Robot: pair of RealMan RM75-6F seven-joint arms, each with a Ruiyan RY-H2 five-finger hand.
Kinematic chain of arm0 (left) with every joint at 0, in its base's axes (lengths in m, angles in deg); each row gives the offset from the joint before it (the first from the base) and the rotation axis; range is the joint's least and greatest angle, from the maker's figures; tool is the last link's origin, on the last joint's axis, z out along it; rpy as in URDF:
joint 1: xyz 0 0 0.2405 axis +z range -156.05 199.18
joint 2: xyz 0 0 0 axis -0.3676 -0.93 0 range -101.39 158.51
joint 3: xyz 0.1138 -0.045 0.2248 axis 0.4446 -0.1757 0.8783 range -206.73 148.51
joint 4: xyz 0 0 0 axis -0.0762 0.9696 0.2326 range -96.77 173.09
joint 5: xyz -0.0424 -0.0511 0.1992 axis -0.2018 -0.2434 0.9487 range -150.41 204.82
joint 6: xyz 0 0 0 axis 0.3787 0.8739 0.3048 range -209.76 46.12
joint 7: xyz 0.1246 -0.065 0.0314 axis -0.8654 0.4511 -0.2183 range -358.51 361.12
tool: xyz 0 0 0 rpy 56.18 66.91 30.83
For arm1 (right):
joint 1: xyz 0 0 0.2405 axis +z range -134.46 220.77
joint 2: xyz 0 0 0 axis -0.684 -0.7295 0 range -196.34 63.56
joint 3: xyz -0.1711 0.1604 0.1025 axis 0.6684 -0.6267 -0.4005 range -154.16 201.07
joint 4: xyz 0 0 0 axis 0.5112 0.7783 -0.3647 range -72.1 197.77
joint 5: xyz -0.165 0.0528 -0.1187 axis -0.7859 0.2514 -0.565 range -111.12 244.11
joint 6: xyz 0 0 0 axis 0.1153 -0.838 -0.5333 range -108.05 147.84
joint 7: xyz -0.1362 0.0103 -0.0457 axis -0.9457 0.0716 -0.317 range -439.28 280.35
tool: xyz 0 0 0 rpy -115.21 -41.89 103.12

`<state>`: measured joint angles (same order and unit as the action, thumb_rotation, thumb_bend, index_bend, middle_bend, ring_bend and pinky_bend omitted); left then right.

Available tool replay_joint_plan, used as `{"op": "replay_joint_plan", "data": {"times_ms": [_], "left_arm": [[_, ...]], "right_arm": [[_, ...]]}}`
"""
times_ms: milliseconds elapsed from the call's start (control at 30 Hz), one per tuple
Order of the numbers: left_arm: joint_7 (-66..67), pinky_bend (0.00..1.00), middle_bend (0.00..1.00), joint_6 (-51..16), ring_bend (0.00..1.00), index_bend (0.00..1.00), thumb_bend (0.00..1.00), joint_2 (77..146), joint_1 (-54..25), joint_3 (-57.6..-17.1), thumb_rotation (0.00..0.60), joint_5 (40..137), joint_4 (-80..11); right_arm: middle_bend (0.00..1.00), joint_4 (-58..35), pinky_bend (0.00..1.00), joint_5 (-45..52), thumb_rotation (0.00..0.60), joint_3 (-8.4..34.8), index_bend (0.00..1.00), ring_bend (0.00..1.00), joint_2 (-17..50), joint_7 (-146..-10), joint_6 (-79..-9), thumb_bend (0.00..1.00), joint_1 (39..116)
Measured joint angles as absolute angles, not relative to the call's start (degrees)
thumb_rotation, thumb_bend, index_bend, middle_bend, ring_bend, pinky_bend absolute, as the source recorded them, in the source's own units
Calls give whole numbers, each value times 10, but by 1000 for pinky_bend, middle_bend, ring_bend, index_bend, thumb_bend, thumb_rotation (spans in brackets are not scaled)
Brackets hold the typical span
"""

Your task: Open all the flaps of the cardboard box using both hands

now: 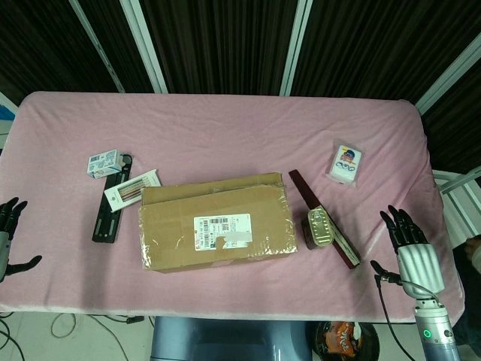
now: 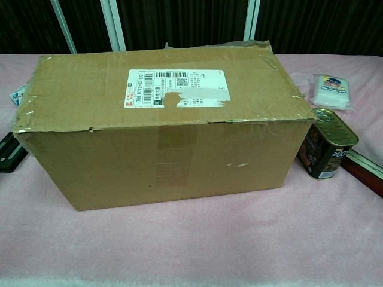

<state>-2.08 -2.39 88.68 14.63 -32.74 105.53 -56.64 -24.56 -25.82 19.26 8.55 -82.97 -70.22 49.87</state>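
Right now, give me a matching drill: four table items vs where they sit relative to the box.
Items:
1. cardboard box
2. tin can
3. white packet
4. black strip

Places:
A. far right, beyond the can
B. middle of the table, flaps closed
C. left of the box
D. just right of the box

Pairs: 1-B, 2-D, 3-A, 4-C

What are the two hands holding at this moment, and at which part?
Nothing: the left hand and right hand are open at the table edges, apart from the cardboard box.
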Motion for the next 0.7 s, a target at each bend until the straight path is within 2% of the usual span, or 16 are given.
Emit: {"op": "replay_joint_plan", "data": {"times_ms": [700], "left_arm": [[-19, 7, 0, -41, 0, 0, 74, 892, 138, -330, 600, 1045, -561]], "right_arm": [[0, -245, 223, -249, 600, 191, 0, 0, 87, -838, -697, 202, 498]]}}
